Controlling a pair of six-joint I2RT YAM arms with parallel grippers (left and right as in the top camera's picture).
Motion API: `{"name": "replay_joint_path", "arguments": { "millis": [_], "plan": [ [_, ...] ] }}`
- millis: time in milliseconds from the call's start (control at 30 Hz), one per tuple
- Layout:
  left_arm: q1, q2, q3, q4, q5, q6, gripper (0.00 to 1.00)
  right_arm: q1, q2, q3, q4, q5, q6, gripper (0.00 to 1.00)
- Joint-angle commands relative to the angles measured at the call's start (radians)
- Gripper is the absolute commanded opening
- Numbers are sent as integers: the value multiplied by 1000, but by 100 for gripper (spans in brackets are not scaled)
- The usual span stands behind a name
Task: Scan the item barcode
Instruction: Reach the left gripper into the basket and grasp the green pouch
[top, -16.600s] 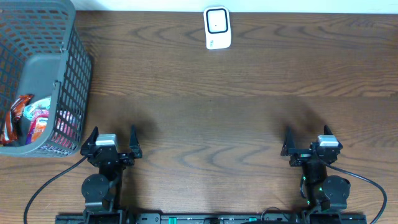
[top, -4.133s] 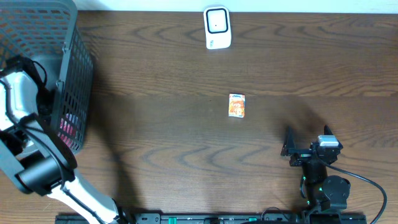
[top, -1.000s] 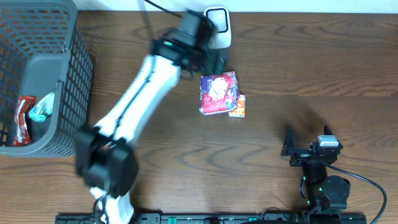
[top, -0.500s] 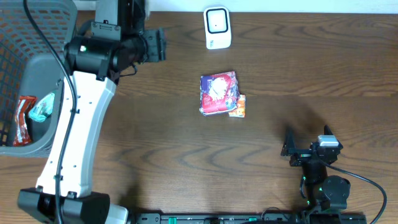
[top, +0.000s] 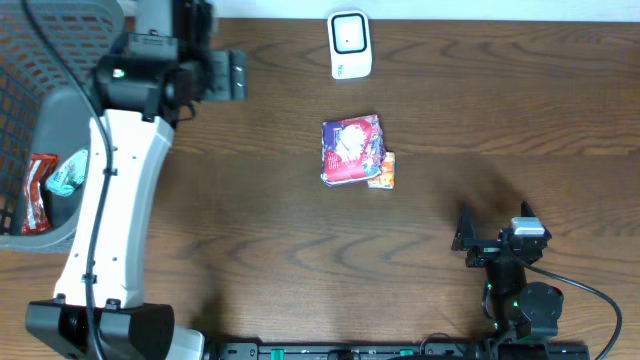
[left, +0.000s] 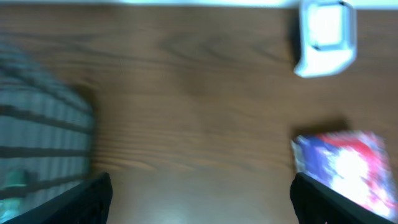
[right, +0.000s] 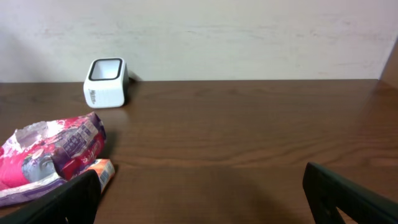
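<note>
Dark wood counter (top: 300, 290), grey basket (top: 70, 110) at its left edge, two packets mid-surface.
White left arm (top: 110, 220) reaches up beside the basket (a few wrappers lie inside); the left fingers (left: 93, 198) stand wide apart with nothing between them, and the right fingers (right: 68, 202), low at the near right, are equally spread and empty. A red-and-purple packet (top: 350, 150) lies flat, touching a small orange packet (top: 383, 172) at its right corner, both near the white scanner (top: 350, 45) at the far edge.

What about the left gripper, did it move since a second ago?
Yes. The left gripper has gone left across the table, away from the scanner and closer to the basket.
</note>
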Motion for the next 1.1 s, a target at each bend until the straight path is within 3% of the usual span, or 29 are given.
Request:
{"name": "replay_joint_path", "arguments": {
  "millis": [0, 467, 700, 767, 833, 1067],
  "plan": [
    [89, -3, 80, 30, -152, 18, 92, 4, -3, -2, -3, 4, 14, 99],
    [467, 8, 105, 97, -158, 25, 92, 4, -3, -2, -3, 4, 14, 99],
    [660, 97, 98, 93, -156, 62, 92, 4, -3, -2, -3, 4, 14, 99],
    [695, 143, 95, 93, -140, 112, 91, 4, -3, -2, -3, 4, 14, 99],
    [704, 193, 87, 93, -92, 223, 84, 4, -3, -2, -3, 4, 14, 99],
    [704, 296, 13, 81, -94, 360, 84, 4, -3, -2, -3, 4, 14, 99]
  ]
}}
